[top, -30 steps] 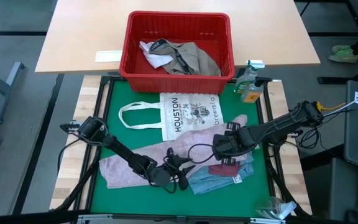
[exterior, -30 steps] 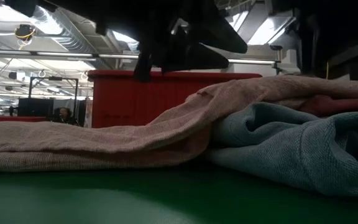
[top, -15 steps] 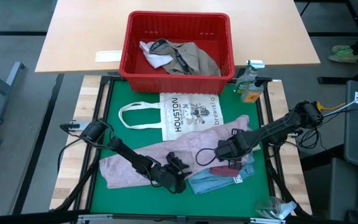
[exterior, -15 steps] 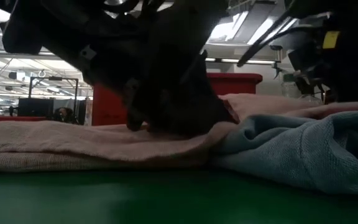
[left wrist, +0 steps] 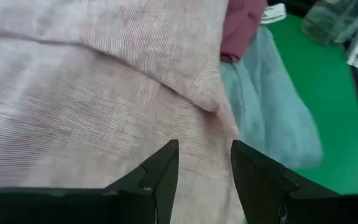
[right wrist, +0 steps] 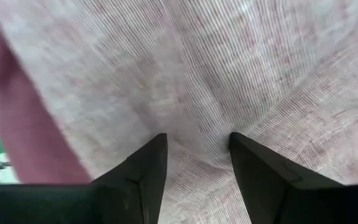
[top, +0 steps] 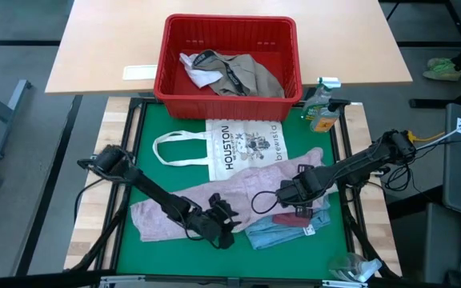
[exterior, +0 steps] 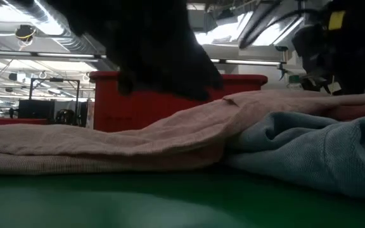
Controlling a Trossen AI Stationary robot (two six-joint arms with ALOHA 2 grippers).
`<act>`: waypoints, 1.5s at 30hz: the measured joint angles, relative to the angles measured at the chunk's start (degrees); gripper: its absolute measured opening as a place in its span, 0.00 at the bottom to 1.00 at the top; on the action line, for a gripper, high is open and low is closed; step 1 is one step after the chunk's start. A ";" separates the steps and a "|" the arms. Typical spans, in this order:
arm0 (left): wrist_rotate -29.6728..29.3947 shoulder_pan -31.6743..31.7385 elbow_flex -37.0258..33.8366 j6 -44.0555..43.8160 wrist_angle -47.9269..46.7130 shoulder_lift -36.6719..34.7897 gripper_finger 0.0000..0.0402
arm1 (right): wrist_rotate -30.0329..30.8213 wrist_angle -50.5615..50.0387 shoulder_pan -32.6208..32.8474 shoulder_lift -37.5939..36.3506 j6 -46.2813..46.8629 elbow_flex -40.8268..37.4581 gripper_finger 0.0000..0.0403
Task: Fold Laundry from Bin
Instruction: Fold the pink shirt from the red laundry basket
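The bin [top: 230,56] sits at the table's far edge with white and khaki-grey laundry [top: 234,72] inside. On the green mat the pink garment [top: 214,200] lies spread, over a blue piece [top: 274,232] and a maroon piece [top: 290,218]. The left gripper [top: 218,226], lower a moment ago, has lifted off the pink cloth, fingers apart and empty. The right gripper [top: 288,192] has shifted little, fingers apart, pressing the pink fabric. Smoothing looks unfinished; no fold begun yet

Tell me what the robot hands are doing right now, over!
Left gripper open over pink cloth. Right gripper open, on it too. Blue cloth alongside. Nothing blocking.
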 joint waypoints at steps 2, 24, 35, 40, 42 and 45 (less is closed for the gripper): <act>1.68 -0.14 0.00 -0.41 -5.65 -3.23 0.35 | 0.00 -0.44 0.00 -0.01 -0.02 1.41 0.43; 30.84 -15.33 -0.02 -58.41 -50.78 -18.52 0.35 | 0.00 0.42 0.00 -0.04 -0.04 3.15 0.43; 30.99 -28.43 -0.02 -91.97 -65.04 -18.30 0.35 | 0.00 0.78 0.00 -0.04 -0.04 3.15 0.43; 31.01 -30.56 -0.02 -92.91 -69.69 -17.03 0.35 | 0.00 0.80 0.00 -0.04 -0.04 3.16 0.43; 31.01 -30.60 -0.02 -92.69 -70.59 -16.04 0.35 | 0.00 0.80 0.00 -0.04 -0.04 3.17 0.43; 31.02 -30.61 -0.02 -91.53 -70.54 -14.51 0.35 | 0.00 0.80 0.00 -0.04 -0.04 3.17 0.43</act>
